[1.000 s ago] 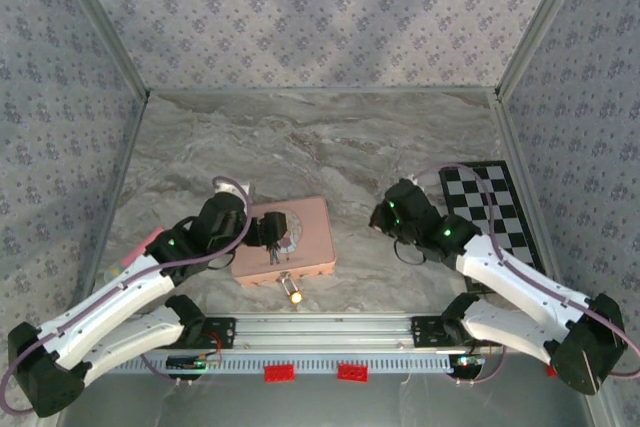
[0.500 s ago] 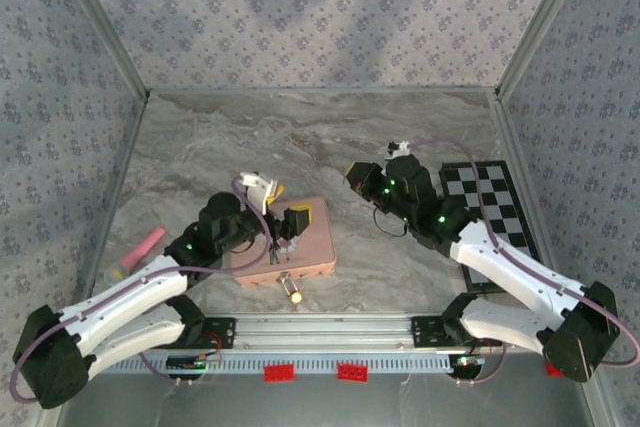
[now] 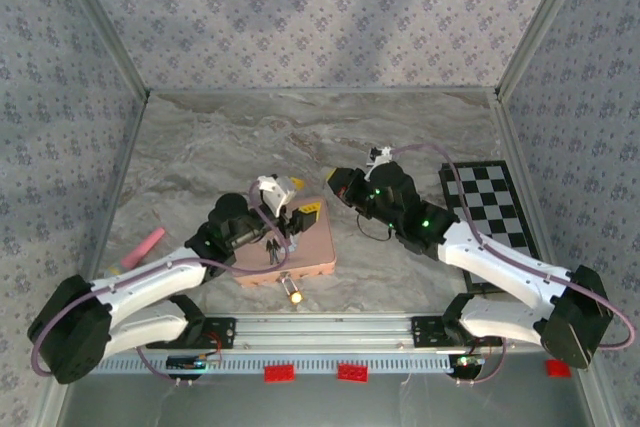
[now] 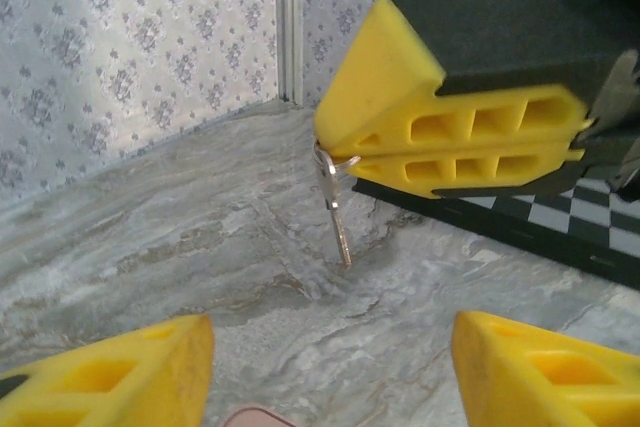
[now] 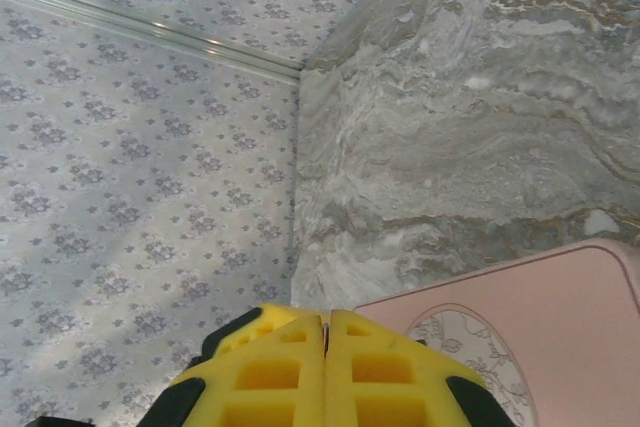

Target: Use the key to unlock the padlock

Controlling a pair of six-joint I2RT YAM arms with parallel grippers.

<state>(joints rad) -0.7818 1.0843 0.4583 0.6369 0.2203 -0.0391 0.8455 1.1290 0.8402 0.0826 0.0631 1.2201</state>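
- Key (image 4: 336, 209) hangs from a small ring, long axis near vertical, tip down, leaning slightly right in the left wrist view.
- Right gripper (image 4: 319, 141) has its yellow fingers pressed together, pinching the ring; the key is clear of the table (image 4: 200, 237).
- Left gripper (image 3: 296, 201): fingers (image 4: 120, 367) spread apart, nothing between them, just below the key.
- Padlock (image 3: 293, 294) lies on the marble just beside the pink box's (image 3: 305, 247) near edge, apart from both grippers; which way it points is too small to tell.
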